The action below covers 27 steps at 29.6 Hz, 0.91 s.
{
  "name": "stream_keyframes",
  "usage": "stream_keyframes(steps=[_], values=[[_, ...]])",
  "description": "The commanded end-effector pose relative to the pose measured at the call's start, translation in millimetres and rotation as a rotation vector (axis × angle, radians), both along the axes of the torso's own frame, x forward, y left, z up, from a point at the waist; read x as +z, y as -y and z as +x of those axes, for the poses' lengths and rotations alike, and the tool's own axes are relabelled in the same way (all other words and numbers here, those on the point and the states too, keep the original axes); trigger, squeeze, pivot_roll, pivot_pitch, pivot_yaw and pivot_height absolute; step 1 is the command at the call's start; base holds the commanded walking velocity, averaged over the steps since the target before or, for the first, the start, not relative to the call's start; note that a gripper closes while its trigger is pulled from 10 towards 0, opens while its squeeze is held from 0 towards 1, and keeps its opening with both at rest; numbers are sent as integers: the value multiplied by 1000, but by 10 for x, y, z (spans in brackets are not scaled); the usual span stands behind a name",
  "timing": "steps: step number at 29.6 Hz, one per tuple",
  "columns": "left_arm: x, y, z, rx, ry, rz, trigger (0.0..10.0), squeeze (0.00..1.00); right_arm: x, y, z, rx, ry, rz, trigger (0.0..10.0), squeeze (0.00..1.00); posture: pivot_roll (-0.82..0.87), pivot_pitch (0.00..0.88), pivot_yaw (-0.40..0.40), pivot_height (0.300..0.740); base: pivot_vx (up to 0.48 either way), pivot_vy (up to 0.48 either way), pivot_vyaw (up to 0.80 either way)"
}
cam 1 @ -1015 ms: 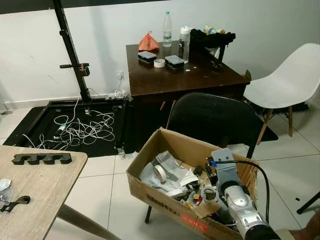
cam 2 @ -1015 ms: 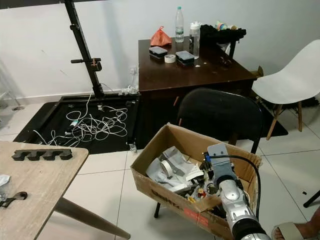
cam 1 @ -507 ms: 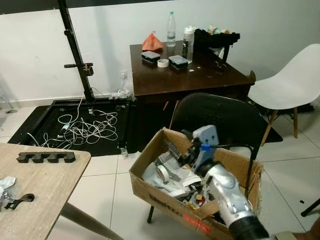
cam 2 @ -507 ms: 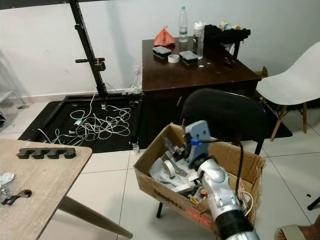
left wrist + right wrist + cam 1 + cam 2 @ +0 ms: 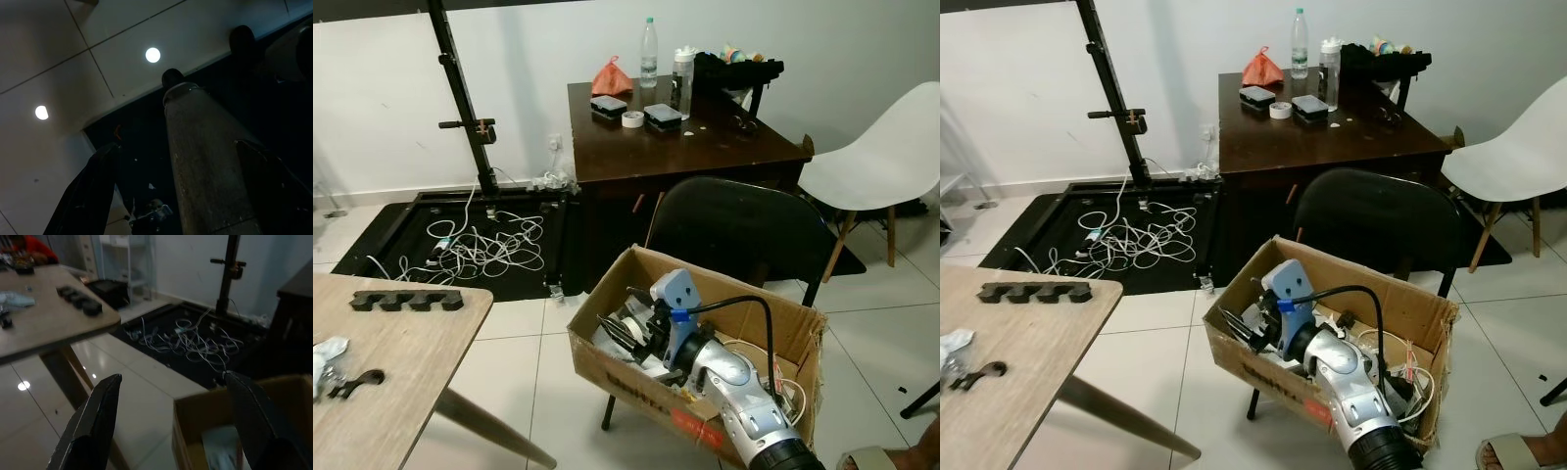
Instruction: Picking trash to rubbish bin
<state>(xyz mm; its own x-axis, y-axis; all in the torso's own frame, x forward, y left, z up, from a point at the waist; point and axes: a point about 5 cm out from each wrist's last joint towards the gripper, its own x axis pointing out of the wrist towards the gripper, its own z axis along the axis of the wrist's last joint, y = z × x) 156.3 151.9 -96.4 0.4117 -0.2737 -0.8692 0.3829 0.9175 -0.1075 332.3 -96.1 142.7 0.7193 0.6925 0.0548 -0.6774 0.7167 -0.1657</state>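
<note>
A cardboard box [image 5: 607,348] rests on the seat of a chair [image 5: 734,230], which stands before a desk [image 5: 685,147]. In the box lie paper scraps and a tape roll [image 5: 628,329]. The right gripper [image 5: 625,331] sits above the box's left part. A second chair [image 5: 881,162] stands to the right. A table [image 5: 391,372] lies at left, a cable tangle [image 5: 475,245] on a floor mat [image 5: 382,240] behind it.
</note>
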Motion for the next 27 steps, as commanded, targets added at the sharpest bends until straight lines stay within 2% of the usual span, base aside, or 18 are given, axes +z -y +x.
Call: stream_keyframes(steps=[1, 10, 18, 19, 20, 21, 23, 26, 27], values=[[-79, -56, -203, 0, -81, 24, 10000, 0, -121, 60, 13, -40, -53, -46, 10000, 0, -219, 94, 84, 740, -319, 0, 0], [-76, -59, -196, -3, -79, 23, 10000, 0, -254, 86, 8, -67, -92, -82, 10000, 0, -217, 88, 86, 740, -320, 0, 0], [-74, -61, -191, -2, -78, 22, 10000, 0, -484, 112, -21, -103, -162, -145, 10000, 0, -214, 88, 88, 740, -320, 0, 0], [-74, -60, -191, -1, -78, 21, 10000, 0, -558, 133, -32, -118, -188, -159, 10000, 0, -214, 88, 88, 740, -307, 0, 0], [-73, -57, -188, -1, -77, 21, 10000, 0, -756, 197, -74, -156, -263, -195, 10000, 0, -212, 88, 85, 740, -300, 0, 0], [-73, -57, -188, -1, -77, 21, 10000, 0, -756, 197, -74, -156, -263, -195, 10000, 0, -212, 88, 85, 740, -300, 0, 0], [-74, -58, -187, -3, -78, 28, 10000, 0, -948, 269, -142, -193, -337, -232, 10000, 0, -211, 87, 84, 740, -142, 0, 0], [-75, -63, -186, 3, -73, 38, 10000, 0, -1344, 451, -367, -286, -495, -315, 10000, 0, -208, 86, 81, 740, 0, 0, 0], [-75, -63, -186, 3, -73, 38, 10000, 0, -1344, 451, -367, -286, -495, -315, 10000, 0, -208, 86, 81, 740, 0, 0, 0]])
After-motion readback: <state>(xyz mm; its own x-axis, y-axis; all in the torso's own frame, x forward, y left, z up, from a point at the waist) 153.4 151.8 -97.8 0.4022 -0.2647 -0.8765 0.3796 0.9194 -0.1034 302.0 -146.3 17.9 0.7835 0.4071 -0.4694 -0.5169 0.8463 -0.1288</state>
